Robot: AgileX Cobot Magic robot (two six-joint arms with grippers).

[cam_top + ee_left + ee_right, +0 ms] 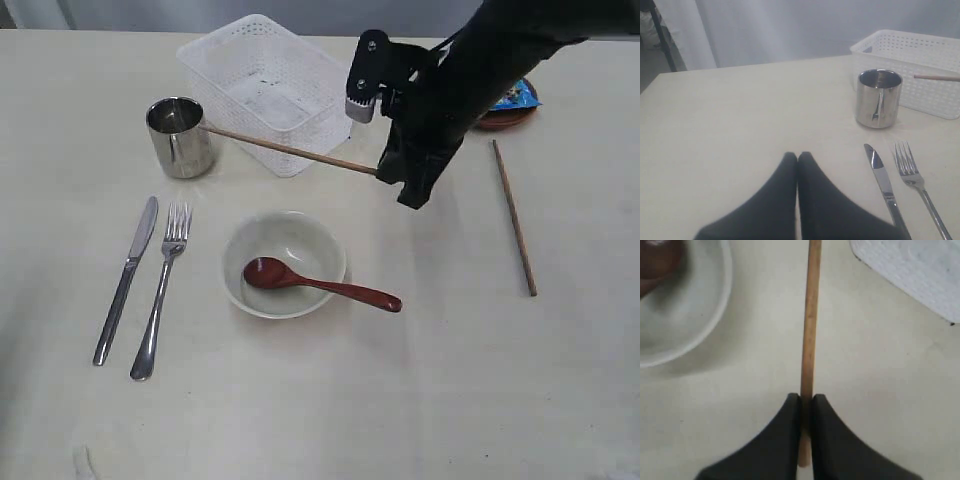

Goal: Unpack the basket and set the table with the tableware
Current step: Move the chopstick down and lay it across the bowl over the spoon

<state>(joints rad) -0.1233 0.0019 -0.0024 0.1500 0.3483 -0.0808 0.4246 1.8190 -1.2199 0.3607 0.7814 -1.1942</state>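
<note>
R gripper (806,402): jaws pinched on one chopstick (290,150), close to its near end. The rest of the stick runs out past the front wall of the basket (250,30), and its far tip ends near the cup (180,137). In the left wrist view the tip shows a gap to the cup and appears clear of the table (450,380).

L gripper (797,160): fingers pressed together, nothing between them, well above bare table short of the knife (125,280).

Handling, est.:
- Held stick: light, stiff, thin, smooth wood. With an end grip the long free length acts as a lever, so expect it to pivot or slip in the jaws if you swing fast.
- It prob. rolls when set down. Lower it flat and release only once it rests on the table.
- For a re-grip, take it nearer mid-length, across the shaft.
- Steel items: hard, slick. Bowl (300,235): treat as breakable.

Qty in view:
- Chopsticks: 2. One is held; the other chopstick (514,215) lies on the table at the right, well apart from the bowl.
- Knife: 1. Fork (160,290): 1, just beside the knife.
- Cup: 1.
- Bowl: 1.
- Spoon (320,285): 1, head in the bowl, handle out over the rim.
- Plate (505,120): 1, partly hidden behind the R arm, with 1 blue packet (520,95) on it.
- Basket: 1, nothing visible inside.
</note>
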